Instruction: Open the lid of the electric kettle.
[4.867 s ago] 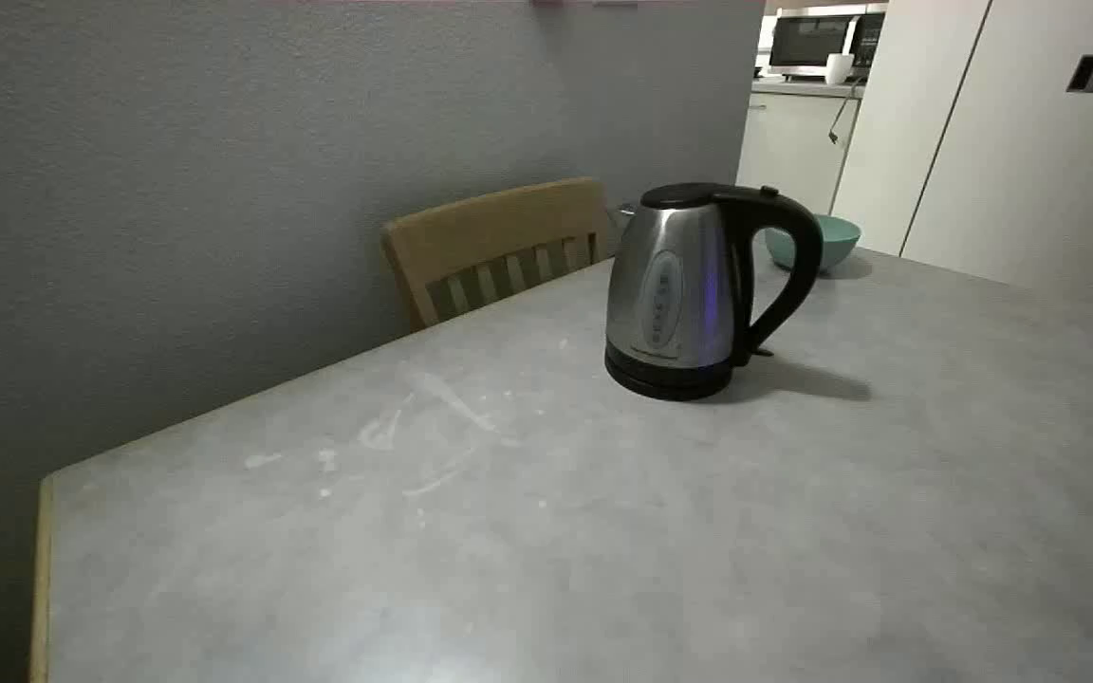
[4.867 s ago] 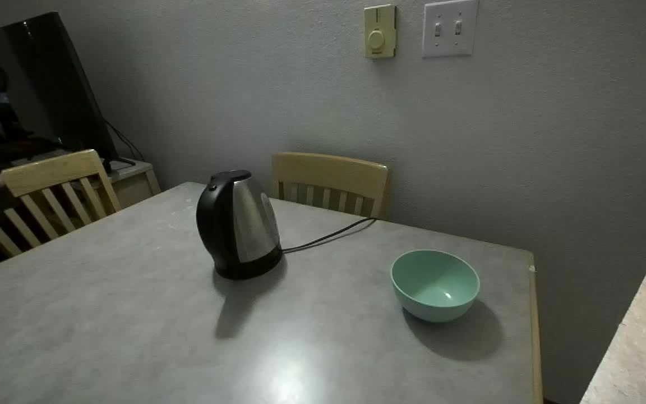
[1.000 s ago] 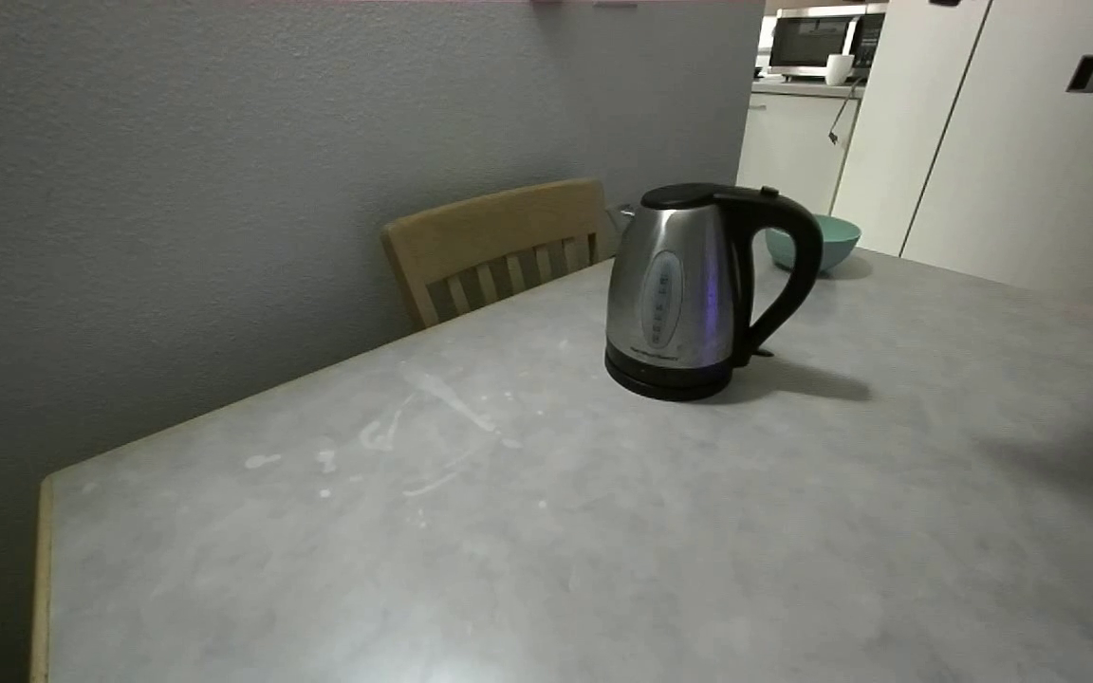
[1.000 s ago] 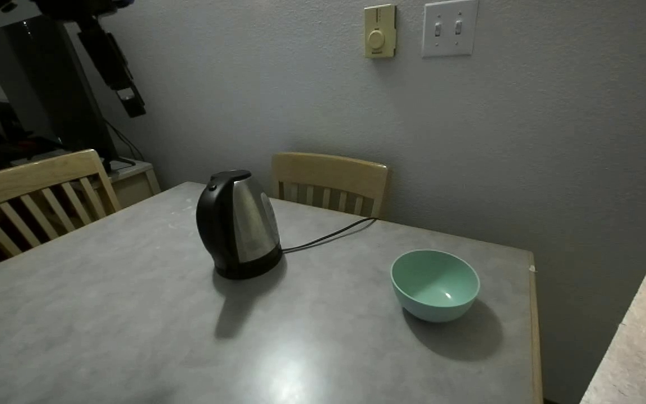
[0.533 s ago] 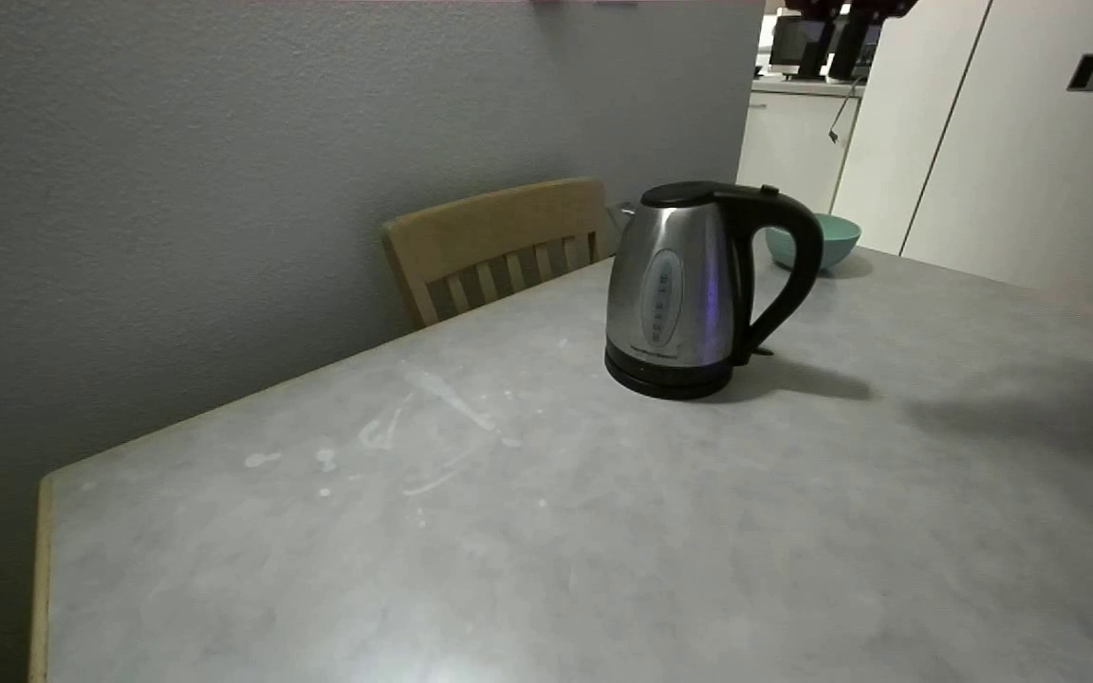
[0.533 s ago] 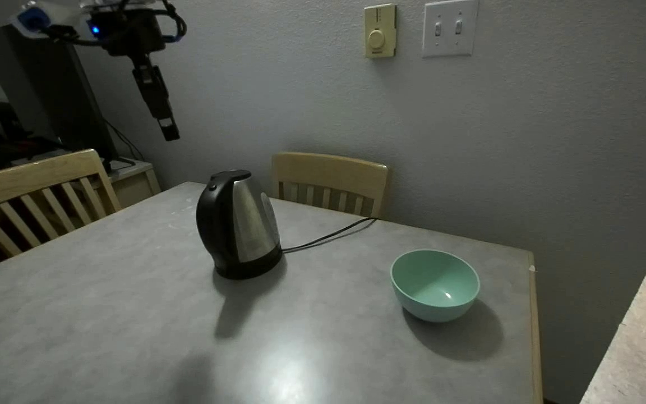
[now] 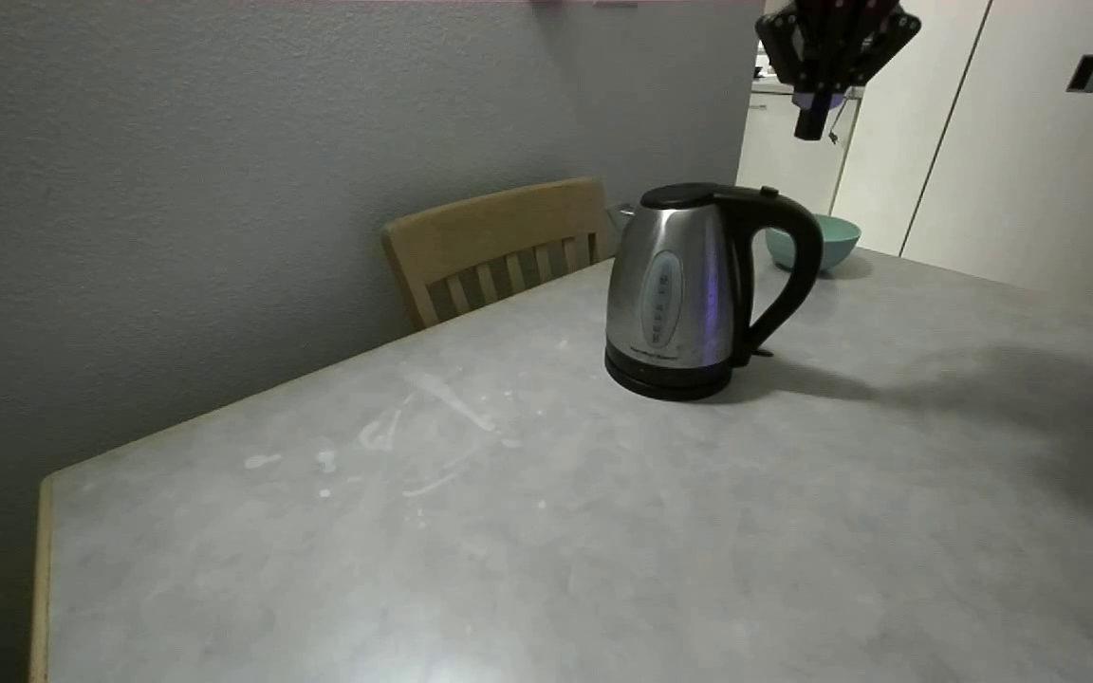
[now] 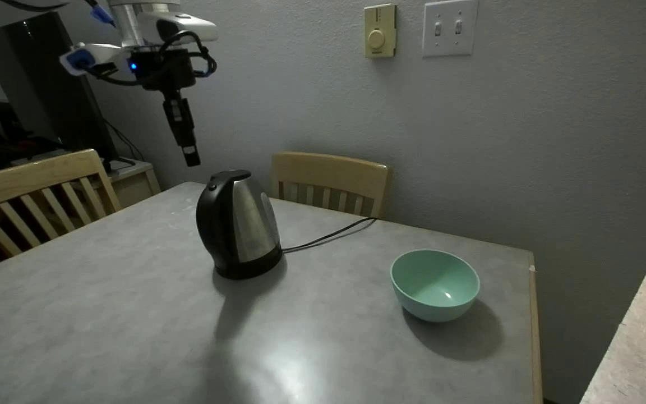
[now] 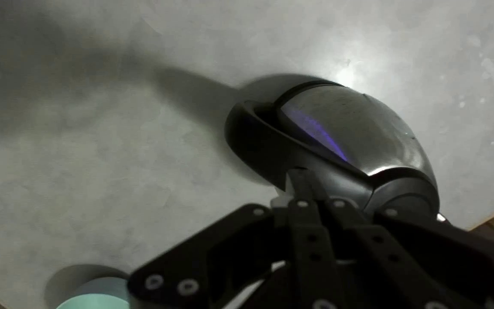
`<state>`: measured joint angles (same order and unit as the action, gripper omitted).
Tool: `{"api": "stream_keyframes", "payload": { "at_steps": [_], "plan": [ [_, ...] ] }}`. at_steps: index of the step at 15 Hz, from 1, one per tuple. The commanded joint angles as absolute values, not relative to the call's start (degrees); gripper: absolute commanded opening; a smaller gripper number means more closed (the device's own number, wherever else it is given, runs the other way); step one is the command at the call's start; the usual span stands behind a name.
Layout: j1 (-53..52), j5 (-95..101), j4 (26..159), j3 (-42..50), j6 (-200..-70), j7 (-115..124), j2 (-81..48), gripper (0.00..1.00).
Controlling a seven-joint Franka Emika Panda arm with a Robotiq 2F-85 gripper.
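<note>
A pale grey table point(image 7: 366, 569) stands before a textured grey wall point(image 7: 319, 142), a wooden chair point(image 7: 494, 226) showing beyond its edge.

In an exterior view, a brushed-steel electric kettle point(image 7: 637, 294) stands upright on the table, toward two o'clock from mid-frame. Its black lid point(image 7: 679, 195) lies flat on top, and its black looped handle point(image 7: 806, 249) points to three o'clock. The black gripper point(image 7: 808, 129) hangs at one o'clock from the kettle, apart from it, its fingers clenched together into one dark tip. A teal bowl point(image 7: 839, 239) is partly hidden behind the handle.

In an exterior view, a light-switch plate point(image 8: 450, 29) is on the wall at one o'clock. The kettle stands between eight and nine, its cord point(image 8: 323, 240) running toward two. The gripper hangs at eleven o'clock from the kettle, a gap between them; the bowl sits between three and four.

In the wrist view, the gripper fills the lower edge toward five o'clock, its fingers side by side, overlapping the handle in the line of sight. The lid, partly covered, is near three o'clock.
</note>
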<state>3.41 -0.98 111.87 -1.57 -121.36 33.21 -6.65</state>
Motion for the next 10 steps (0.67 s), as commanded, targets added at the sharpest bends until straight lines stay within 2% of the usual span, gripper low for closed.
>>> {"api": "stream_keyframes", "payload": {
  "at_steps": [1, 7, 10],
  "plan": [
    [1.8, -1.1, 109.8, 0.1, -121.2, 34.0, -10.6, 0.00],
    [0.2, -1.4, 107.6, 0.6, -120.7, 33.4, -16.4, 0.00],
    [-0.3, -1.5, 107.4, 0.8, -120.5, 33.4, -14.7, 0.00]
  ]
}}
